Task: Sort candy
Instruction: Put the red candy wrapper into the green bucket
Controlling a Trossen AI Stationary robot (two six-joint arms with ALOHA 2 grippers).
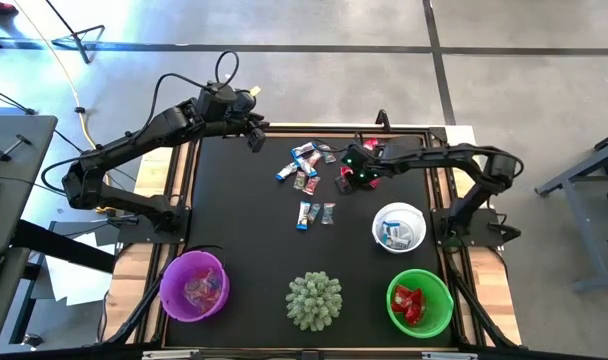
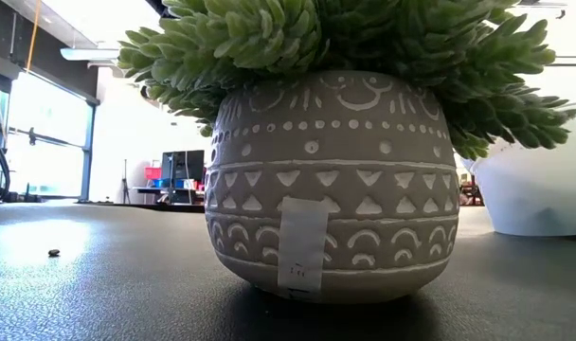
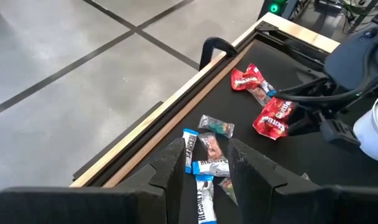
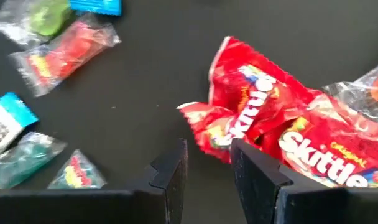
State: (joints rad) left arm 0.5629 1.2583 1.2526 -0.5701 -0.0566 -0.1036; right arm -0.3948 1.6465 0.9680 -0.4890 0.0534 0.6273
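Observation:
Small wrapped candy (image 1: 306,165) lies scattered on the black table top toward its far side, with three more pieces (image 1: 315,212) nearer the middle. Two red packets (image 3: 275,118) (image 3: 248,78) lie at the right end of the scatter. My right gripper (image 1: 362,175) (image 4: 207,168) is open, pointing steeply down, with the crumpled end of one red packet (image 4: 263,118) just beyond its fingertips. My left gripper (image 1: 256,140) (image 3: 206,171) is open, high over the far left of the table, with blue-and-white candy (image 3: 201,167) far below it. My right gripper comes down at the red packet's crumpled end (image 4: 207,134) from above. I cannot tell whether one finger (image 4: 251,168) touches it. The packet lies flat on the table.
A purple bowl (image 1: 194,285), a white bowl (image 1: 399,226) and a green bowl (image 1: 420,302) stand toward the near side, each with candy in it. A spiky green plant in a patterned pot (image 2: 326,180) stands between them at the near edge. A wooden rim (image 3: 176,106) borders the table.

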